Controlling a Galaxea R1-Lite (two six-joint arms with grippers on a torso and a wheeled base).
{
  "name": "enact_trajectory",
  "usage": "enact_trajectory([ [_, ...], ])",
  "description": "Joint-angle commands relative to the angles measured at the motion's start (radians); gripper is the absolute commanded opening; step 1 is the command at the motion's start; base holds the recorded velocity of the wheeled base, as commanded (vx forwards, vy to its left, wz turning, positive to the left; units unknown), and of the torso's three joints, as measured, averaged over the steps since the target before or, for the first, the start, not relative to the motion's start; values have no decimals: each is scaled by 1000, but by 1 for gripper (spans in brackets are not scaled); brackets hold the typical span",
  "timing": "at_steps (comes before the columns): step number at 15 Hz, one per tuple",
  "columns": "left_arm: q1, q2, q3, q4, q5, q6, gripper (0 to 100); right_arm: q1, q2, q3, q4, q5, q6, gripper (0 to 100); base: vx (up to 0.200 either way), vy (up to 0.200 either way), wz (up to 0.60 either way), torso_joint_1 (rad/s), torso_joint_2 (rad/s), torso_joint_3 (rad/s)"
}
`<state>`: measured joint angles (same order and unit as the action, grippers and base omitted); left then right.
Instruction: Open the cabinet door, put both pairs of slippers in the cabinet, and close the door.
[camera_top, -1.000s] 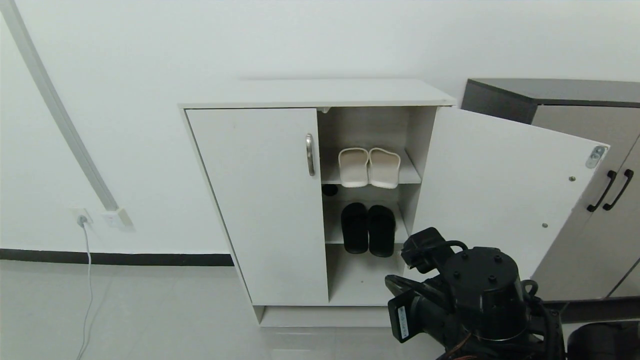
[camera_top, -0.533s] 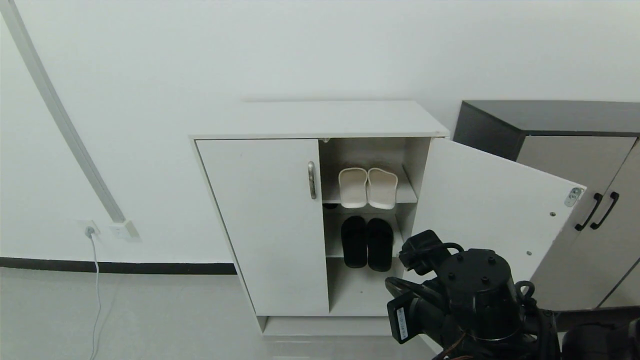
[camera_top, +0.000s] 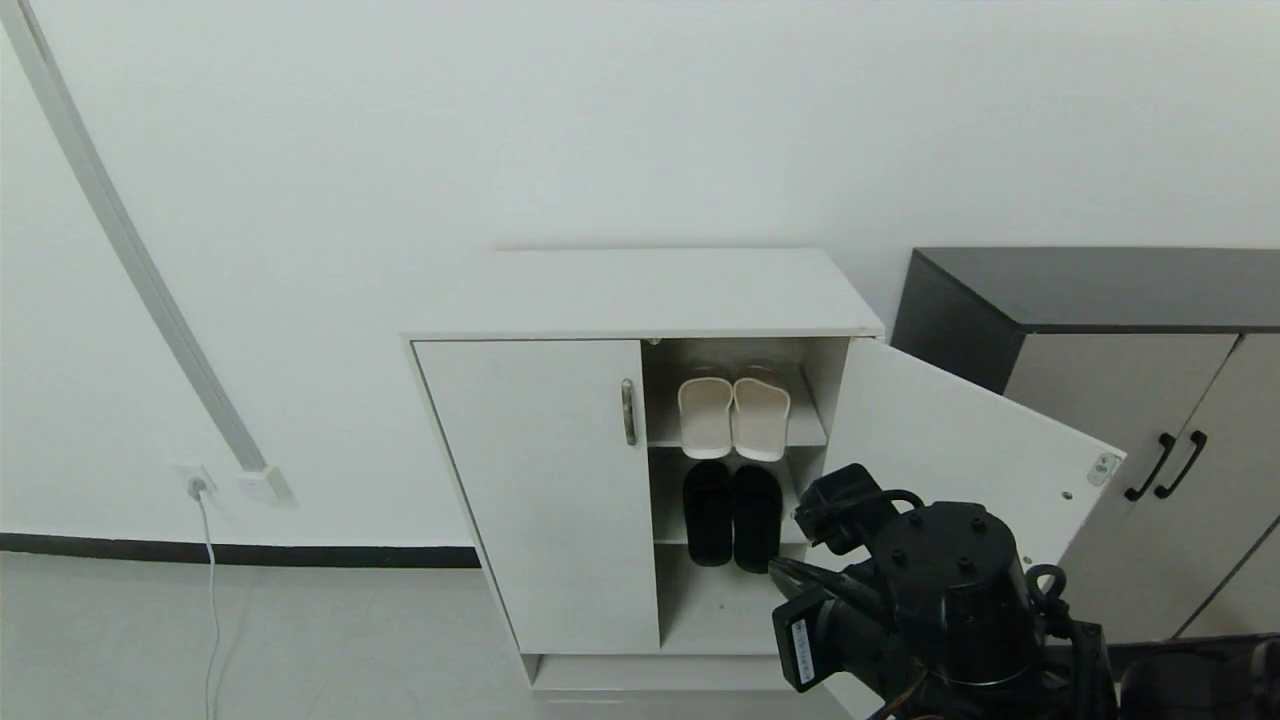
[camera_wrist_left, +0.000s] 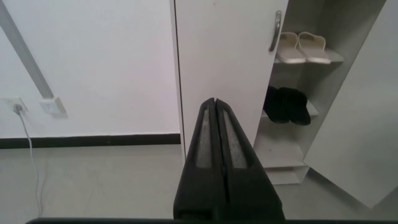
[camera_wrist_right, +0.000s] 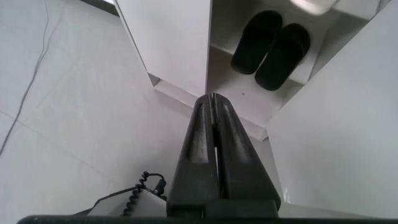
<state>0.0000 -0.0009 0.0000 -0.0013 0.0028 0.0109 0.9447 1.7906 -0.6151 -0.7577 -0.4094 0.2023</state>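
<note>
The whole head view has shifted since a second ago: the white cabinet (camera_top: 640, 290) now sits lower and smaller in frame. That is my camera moving, not the things. The slippers and doors keep the same layout.

Room for moving:
- The right door (camera_top: 950, 450) stands swung wide open, its free edge near the grey cabinet (camera_top: 1100, 290) beside it.
- The left door (camera_top: 540, 480) is shut, its metal handle (camera_top: 628, 412) at the inner edge.
- Open floor (camera_top: 300, 640) lies to the cabinet's left.
- A cable (camera_top: 210, 600) hangs from the wall socket (camera_top: 197, 487) down to the floor, well apart from the cabinet.

Inside the cabinet:
- The cream slippers (camera_top: 735, 418) lie side by side on the upper shelf.
- The black slippers (camera_top: 732, 512) lie side by side on the shelf below.

The left hand (camera_wrist_left: 214, 102) is closed on nothing, fingers pressed together, in front of the left door. The right hand (camera_wrist_right: 214, 96) is also closed and holds nothing, above the floor in front of the opening, with the black pair beyond it.
</note>
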Motion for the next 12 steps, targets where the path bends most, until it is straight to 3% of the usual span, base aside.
enact_trajectory([
  [1, 0, 1, 0, 0, 0, 0, 0, 0, 3, 0, 0, 0, 0, 0, 0, 0, 0, 198, -520, -315],
  [12, 0, 1, 0, 0, 0, 0, 0, -9, 3, -2, 0, -3, 2, 0, 0, 0, 0, 242, -569, -325],
])
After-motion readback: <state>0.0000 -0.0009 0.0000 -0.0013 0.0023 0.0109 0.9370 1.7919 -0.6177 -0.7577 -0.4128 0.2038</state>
